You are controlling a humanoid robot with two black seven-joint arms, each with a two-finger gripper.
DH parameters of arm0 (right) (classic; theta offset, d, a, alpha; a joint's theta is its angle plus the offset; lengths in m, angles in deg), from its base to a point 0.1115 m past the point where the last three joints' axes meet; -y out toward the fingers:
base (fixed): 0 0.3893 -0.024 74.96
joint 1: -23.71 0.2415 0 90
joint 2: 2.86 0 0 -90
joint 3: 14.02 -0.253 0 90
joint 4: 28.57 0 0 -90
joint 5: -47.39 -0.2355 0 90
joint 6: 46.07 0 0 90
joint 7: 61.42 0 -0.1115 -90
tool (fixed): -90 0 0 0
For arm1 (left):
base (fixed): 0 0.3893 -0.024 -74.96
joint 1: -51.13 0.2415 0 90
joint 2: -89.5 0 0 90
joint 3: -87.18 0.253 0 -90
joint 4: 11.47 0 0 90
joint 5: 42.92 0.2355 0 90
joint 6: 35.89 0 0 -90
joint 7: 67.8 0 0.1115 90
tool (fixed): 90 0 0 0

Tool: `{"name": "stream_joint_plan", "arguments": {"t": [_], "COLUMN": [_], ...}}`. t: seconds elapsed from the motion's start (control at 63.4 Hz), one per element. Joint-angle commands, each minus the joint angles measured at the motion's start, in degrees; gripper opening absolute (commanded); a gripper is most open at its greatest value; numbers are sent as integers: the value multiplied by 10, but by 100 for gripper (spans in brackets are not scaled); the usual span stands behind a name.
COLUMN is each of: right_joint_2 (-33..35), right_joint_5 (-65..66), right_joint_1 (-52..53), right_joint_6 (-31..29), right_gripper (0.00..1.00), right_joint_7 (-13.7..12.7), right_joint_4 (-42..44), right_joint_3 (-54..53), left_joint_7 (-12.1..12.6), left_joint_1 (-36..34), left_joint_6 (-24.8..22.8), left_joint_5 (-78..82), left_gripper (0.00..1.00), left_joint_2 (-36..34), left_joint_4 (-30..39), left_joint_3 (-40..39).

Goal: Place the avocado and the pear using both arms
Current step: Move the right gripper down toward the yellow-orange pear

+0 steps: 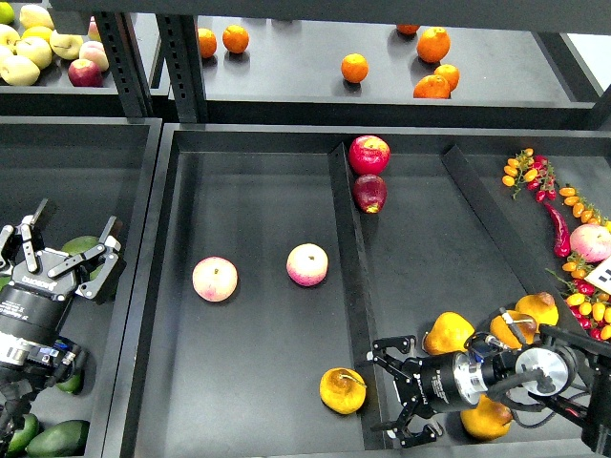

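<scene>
An orange-yellow pear (343, 390) lies near the front of the middle tray (258, 162), just left of the divider (355, 286). My right gripper (387, 391) is open and empty, right beside it on the other side of the divider. Several more pears (449, 333) lie by my right arm. A dark green avocado (80, 245) lies in the left bin, partly hidden behind my left gripper (67, 243), which is open over it. More avocados (55, 438) lie at the bottom left.
Two pink-yellow apples (215, 279) (307, 264) sit in the middle tray. Two red fruits (369, 155) lie by the divider's far end. Oranges (354, 68) and pale apples (29, 48) are on the back shelf. Peppers and small tomatoes (563, 219) lie at the right.
</scene>
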Motion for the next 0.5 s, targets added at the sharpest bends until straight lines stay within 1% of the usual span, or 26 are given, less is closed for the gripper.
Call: {"name": "stream_joint_plan", "arguments": {"t": [0.0,0.173,0.189,0.331,0.394,0.489], "right_joint_2": [-11,-22,-28,-38,-42,-43], "right_joint_5": [0,0,-1,-1,-3,-4], "right_joint_1": [-1,-1,0,-1,-1,-3], "right_joint_6": [0,3,4,4,5,5], "right_gripper": [99,99,97,91,85,79], "right_joint_7": [0,0,0,0,0,0], "right_joint_4": [16,28,35,47,48,48], "right_joint_3": [2,2,0,-3,-5,-5], "left_joint_7": [0,0,0,0,0,0], "left_joint_1": [0,0,0,2,3,4], "left_joint_6": [0,0,0,0,0,0], "left_joint_5": [0,-1,0,0,-1,-1], "left_gripper": [99,99,99,99,99,99], "left_joint_2": [0,0,0,0,0,0], "left_joint_4": [0,0,0,0,0,1], "left_joint_3": [0,2,2,3,4,7]}}
